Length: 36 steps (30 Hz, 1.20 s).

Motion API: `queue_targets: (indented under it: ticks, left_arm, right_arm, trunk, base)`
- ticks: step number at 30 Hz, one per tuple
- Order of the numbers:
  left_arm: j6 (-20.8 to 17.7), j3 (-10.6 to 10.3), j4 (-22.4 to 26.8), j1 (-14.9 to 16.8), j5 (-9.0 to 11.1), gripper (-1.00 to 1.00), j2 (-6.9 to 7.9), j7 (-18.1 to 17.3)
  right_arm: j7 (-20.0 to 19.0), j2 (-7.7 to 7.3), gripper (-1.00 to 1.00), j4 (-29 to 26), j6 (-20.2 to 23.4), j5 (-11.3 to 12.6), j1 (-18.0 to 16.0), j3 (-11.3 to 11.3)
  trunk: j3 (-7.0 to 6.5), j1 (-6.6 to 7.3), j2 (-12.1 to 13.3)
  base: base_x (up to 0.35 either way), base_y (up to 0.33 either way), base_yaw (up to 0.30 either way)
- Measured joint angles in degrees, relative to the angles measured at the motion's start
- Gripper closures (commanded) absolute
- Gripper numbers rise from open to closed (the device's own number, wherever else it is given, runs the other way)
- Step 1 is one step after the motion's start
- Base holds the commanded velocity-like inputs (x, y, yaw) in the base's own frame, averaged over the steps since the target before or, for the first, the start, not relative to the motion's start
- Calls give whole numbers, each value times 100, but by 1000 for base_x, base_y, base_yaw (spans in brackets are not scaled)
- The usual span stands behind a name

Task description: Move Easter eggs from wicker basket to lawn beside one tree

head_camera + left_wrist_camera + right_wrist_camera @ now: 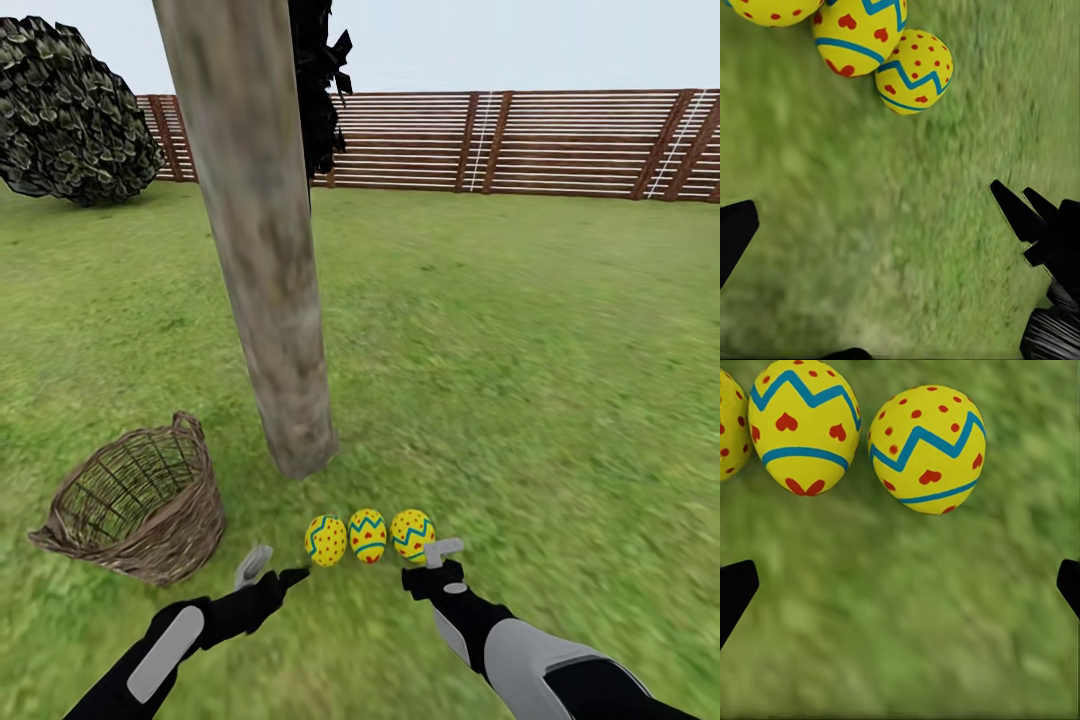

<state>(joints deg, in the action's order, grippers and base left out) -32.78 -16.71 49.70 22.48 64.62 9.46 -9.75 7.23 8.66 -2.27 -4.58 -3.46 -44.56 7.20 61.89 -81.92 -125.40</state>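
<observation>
Your left tool (268, 572) hangs open and empty at 7 o'clock of the Easter eggs (368, 536); your right tool (436, 563), at their 5 o'clock, is spread wide too, holding nothing. The wicker basket (140, 500) at 9 o'clock looks empty. All three eggs lie in a row on the lawn (520, 350), the tree (262, 240) at their 11 o'clock. Placement looks finished; simply back away without nudging them. No writing is readable.

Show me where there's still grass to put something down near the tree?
Free: the wide lawn right of the tree, out to the fence, and the grass behind the wicker basket towards the bush. Crowded: the strip at the trunk's foot, where three Easter eggs sit close together, with both grippers just before them.
</observation>
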Motion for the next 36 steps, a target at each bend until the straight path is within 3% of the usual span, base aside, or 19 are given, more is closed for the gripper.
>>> queue_targets:
  ticks: [5,12,20,27,32,34,36]
  left_arm:
    - [6,6,-178,-1,-46,-100,5,11]
    - [18,7,-646,-2,-543,-100,-1,9]
    - [176,23,-1344,-1,-599,-100,11,24]
    - [701,5,-1999,-2,-616,-100,301,40]
    - [1051,2,-2454,-1,-627,-100,336,49]
    - [1143,-1,-2538,-1,-783,-100,336,94]
    - [1190,-4,-2583,0,-1379,-100,316,194]
  right_arm:
    - [1,-4,-100,7,-8,-51,19,16]
    - [26,-50,-100,183,0,-4,140,15]
    - [46,-116,-100,231,36,-10,602,20]
    - [55,-291,-100,284,4,-10,1078,24]
    - [55,-365,-100,303,-3,30,1396,24]
    - [55,-376,-100,306,-5,32,1491,23]
    - [54,-385,-100,307,-7,18,1601,25]
  trunk:
    - [-90,110,201]
    - [-215,263,481]
    - [-359,439,802]
    - [-484,593,1083]
    - [-574,703,1283]
    - [-610,747,1364]
    - [-646,791,1444]
  base:
    - [0,0,0]
    - [0,0,0]
    - [0,0,0]
    - [0,0,0]
    - [0,0,0]
    - [0,0,0]
    - [0,0,0]
